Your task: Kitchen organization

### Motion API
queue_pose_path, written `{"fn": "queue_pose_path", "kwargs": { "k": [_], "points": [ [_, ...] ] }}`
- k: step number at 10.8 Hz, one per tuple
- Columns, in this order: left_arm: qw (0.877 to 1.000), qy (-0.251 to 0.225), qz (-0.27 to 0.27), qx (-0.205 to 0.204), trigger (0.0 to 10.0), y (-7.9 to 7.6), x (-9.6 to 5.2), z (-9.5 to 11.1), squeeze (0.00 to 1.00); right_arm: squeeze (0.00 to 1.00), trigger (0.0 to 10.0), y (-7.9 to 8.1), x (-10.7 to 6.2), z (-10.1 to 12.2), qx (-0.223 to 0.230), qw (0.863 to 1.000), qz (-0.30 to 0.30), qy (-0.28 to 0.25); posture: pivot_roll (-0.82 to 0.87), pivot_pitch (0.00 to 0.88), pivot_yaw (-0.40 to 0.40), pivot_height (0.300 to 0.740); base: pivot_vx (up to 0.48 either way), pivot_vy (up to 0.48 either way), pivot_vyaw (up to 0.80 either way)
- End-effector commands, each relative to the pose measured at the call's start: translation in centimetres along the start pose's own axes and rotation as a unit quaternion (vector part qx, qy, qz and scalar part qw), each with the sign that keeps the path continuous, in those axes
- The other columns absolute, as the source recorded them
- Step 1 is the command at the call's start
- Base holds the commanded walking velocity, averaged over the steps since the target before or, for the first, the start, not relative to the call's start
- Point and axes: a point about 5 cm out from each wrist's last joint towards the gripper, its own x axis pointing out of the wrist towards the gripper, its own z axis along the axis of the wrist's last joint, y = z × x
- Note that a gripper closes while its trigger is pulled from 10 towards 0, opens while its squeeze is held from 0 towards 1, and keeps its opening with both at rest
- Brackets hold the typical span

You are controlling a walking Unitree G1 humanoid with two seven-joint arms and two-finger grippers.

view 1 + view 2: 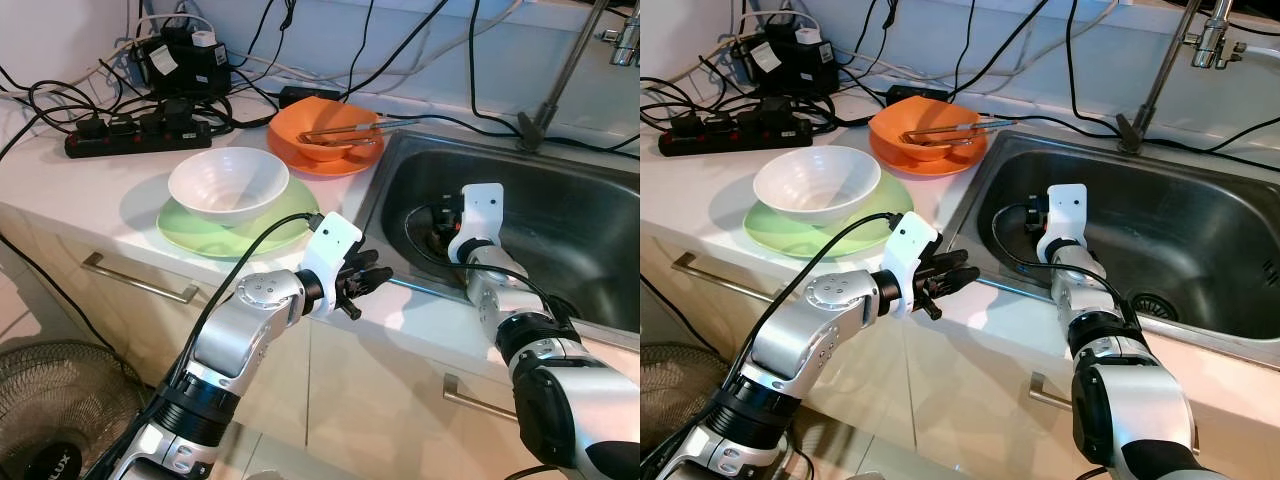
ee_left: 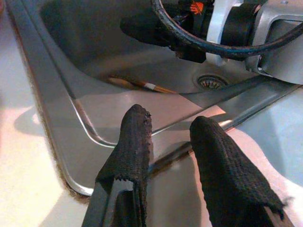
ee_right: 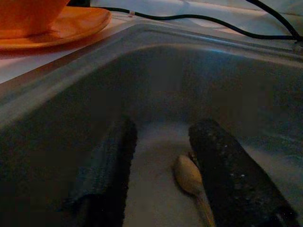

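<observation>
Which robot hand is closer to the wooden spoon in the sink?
Right. The right gripper is down in the sink, fingers open around the wooden spoon. The left gripper hovers over the sink's front edge.

Silver jointed arms, white wrist housings, looping black cables, textured black fingers (image 2: 132, 142).

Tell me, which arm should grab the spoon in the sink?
Probably the right. Its tool is open, down in the sink, with the wooden spoon between its fingers. The left tool hovers over the counter edge.
</observation>
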Motion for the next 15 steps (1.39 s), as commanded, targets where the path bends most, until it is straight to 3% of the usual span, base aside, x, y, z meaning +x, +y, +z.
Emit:
{"fn": "queue_pose_path", "kwargs": {
  "k": [1, 5, 6, 7, 8, 9, 11, 13, 15],
  "points": [
    [1.0, 0.009, 0.003, 0.004, 10.0, -0.1, -0.1, -0.2, 0.0, 1.0, 10.0, 0.4, -0.1, -0.8, -0.002, 1.0, 0.007, 0.023, 0.22, 0.006, -0.021, 0.717, 0.0, 0.0, 0.0],
    [1.0, 0.009, 0.003, 0.004, 10.0, -0.1, -0.1, -0.2, 0.0, 1.0, 10.0, 0.4, -0.1, -0.8, -0.002, 1.0, 0.007, 0.023, 0.22, 0.006, -0.021, 0.717, 0.0, 0.0, 0.0],
    [1.0, 0.01, 0.003, 0.003, 10.0, -0.1, -0.1, -0.2, 0.0, 0.95, 10.0, 0.5, -0.1, -0.8, -0.005, 1.0, 0.007, 0.024, 0.22, 0.006, -0.02, 0.717, 0.0, 0.0, 0.0],
    [0.958, -0.092, 0.19, 0.196, 10.0, 2.6, -1.6, 6.5, 0.0, 0.0, 10.0, 4.4, 0.3, 4.6, 0.055, 0.987, 0.086, -0.125, 0.21, 0.0, -0.017, 0.717, 0.0, 0.0, 0.0],
    [0.955, -0.122, 0.205, 0.179, 10.0, 2.8, -1.6, 7.0, 0.0, 0.0, 10.0, 4.6, 0.3, 5.2, 0.059, 0.984, 0.09, -0.141, 0.21, 0.0, -0.018, 0.717, 0.0, 0.0, 0.0],
    [0.96, -0.143, 0.193, 0.146, 10.0, 2.6, -1.2, 6.5, 0.0, 0.0, 10.0, 4.3, 0.3, 5.1, 0.058, 0.985, 0.084, -0.138, 0.2, 0.0, -0.02, 0.717, 0.0, 0.0, 0.0],
    [0.957, -0.146, 0.201, 0.151, 10.0, 2.5, -1.0, 6.0, 0.0, 0.0, 10.0, 3.9, 0.1, 4.9, 0.06, 0.985, 0.078, -0.139, 0.2, 0.0, -0.017, 0.717, 0.0, 0.0, 0.0],
    [0.959, -0.104, 0.184, 0.19, 10.0, 2.6, -1.8, 6.1, 0.0, 0.0, 10.0, 4.1, -0.2, 5.5, 0.066, 0.983, 0.085, -0.152, 0.21, 0.0, -0.016, 0.717, 0.0, 0.0, 0.0],
    [0.954, -0.051, 0.213, 0.206, 10.0, 3.8, -2.8, 5.3, 0.0, 0.0, 10.0, 4.5, -0.2, 5.7, 0.071, 0.981, 0.09, -0.157, 0.22, 0.0, -0.019, 0.717, 0.0, 0.0, 0.0]
  ]
}}
